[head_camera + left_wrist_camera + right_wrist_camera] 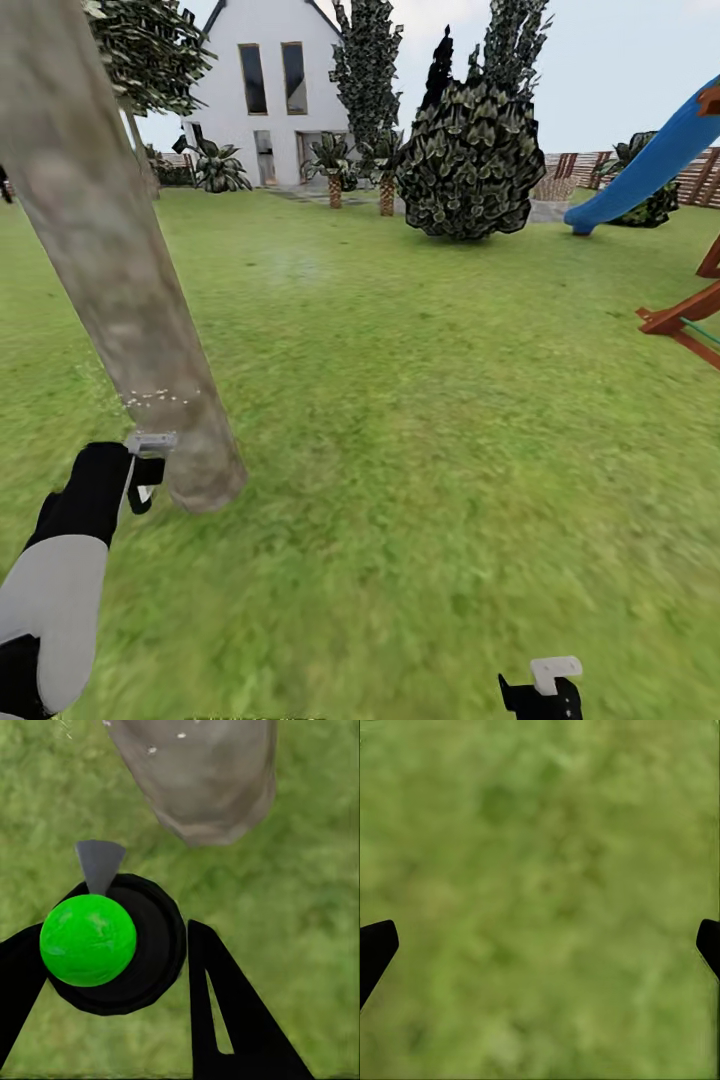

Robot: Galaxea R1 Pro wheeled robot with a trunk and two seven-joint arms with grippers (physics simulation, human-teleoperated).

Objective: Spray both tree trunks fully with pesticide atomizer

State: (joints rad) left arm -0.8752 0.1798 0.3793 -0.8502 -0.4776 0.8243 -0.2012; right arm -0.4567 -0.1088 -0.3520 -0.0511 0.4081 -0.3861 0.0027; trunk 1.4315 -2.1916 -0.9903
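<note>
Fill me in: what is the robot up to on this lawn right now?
The left end effector holds the pesticide atomizer close beside the base of a tree trunk, and small white specks dot the bark just above it. The right end effector hangs open over bare grass, holding nothing. A slide and a house stand farther off.

dark atomizer (112, 945) w/ green spot, beside mottled trunk (110, 270)
</note>
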